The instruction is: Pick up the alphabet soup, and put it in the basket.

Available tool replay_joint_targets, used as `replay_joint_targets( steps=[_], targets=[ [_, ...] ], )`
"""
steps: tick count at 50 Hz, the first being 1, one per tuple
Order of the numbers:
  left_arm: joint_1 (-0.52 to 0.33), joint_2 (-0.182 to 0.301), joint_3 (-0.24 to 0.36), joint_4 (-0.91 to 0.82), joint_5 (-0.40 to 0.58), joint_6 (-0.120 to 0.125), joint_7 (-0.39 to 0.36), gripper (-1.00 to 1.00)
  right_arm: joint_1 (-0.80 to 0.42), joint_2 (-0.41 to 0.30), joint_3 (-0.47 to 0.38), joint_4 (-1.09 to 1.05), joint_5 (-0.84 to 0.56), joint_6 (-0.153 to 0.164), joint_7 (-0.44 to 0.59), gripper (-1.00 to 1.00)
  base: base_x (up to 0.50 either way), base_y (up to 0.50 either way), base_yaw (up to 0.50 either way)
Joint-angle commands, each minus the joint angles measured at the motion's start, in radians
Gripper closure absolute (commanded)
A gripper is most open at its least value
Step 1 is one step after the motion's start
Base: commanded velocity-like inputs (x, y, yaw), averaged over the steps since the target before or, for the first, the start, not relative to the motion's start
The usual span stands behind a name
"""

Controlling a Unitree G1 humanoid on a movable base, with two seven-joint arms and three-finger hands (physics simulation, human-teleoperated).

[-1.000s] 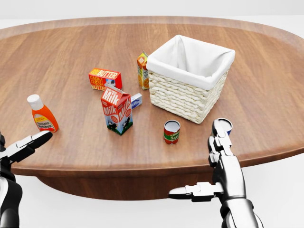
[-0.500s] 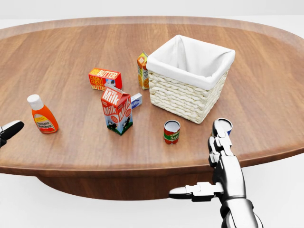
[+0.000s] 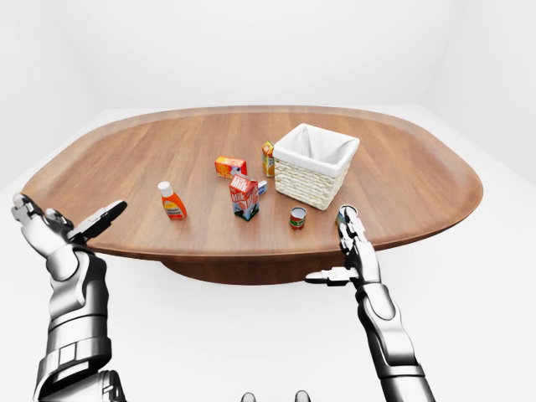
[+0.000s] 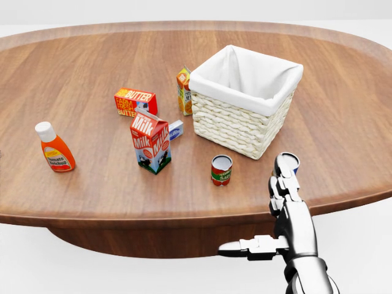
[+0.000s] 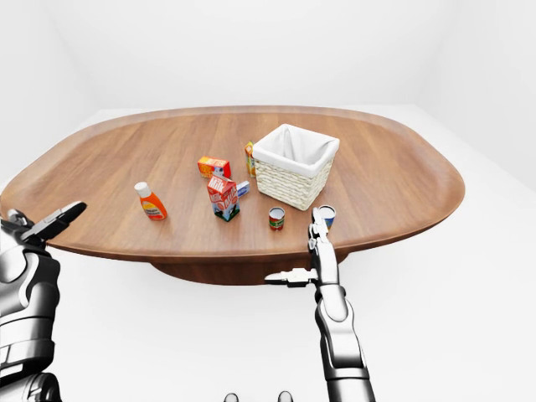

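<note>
A can with a blue and white label (image 5: 327, 216) stands near the table's bottom edge, right of the basket's near corner; it looks like the alphabet soup. In the head view my right hand's fingers (image 4: 285, 168) cover most of it. My right hand (image 4: 278, 196) is open, fingers pointing up, thumb out to the left, just below the can. The woven basket (image 4: 236, 125) with a white liner stands above it and holds nothing I can see. My left hand (image 3: 67, 219) is open, off the table's left edge.
A red and green can (image 4: 221, 169) stands left of my right hand. Further left are a milk carton (image 4: 150, 141), a small blue box (image 4: 176, 128), a butter box (image 4: 135, 101), an orange juice carton (image 4: 183, 90) beside the basket, and a ketchup bottle (image 4: 54, 147).
My left hand has slid left and dropped out of the head view. The right hand and the things on the table have not moved.
</note>
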Motion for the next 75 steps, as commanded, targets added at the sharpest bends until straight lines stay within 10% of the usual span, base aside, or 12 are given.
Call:
replay_joint_targets(
  steps=[1, 42, 44, 75],
  targets=[
    [0.002, 0.04, 0.025, 0.001, -0.04, 0.0, 0.014, -1.0, 0.003, 0.001, 0.001, -0.001, 0.001, -0.007, 0.002, -1.0, 0.0, 0.0, 0.0],
    [-0.01, 0.048, 0.018, 0.041, -0.037, 0.0, 0.013, -1.0, -0.009, 0.0, 0.003, 0.008, -0.003, 0.013, 0.003, -1.0, 0.0, 0.0, 0.0],
    [-0.014, 0.032, 0.008, 0.089, 0.013, 0.0, 0.006, -1.0, 0.006, -0.005, 0.008, 0.037, 0.0, -0.029, 0.037, -1.0, 0.0, -0.33, 0.0],
    [0.008, 0.03, 0.012, 0.045, 0.01, 0.0, 0.007, -1.0, 0.003, -0.002, 0.005, 0.047, -0.002, -0.033, 0.04, -1.0, 0.0, -0.34, 0.0]
  ],
)
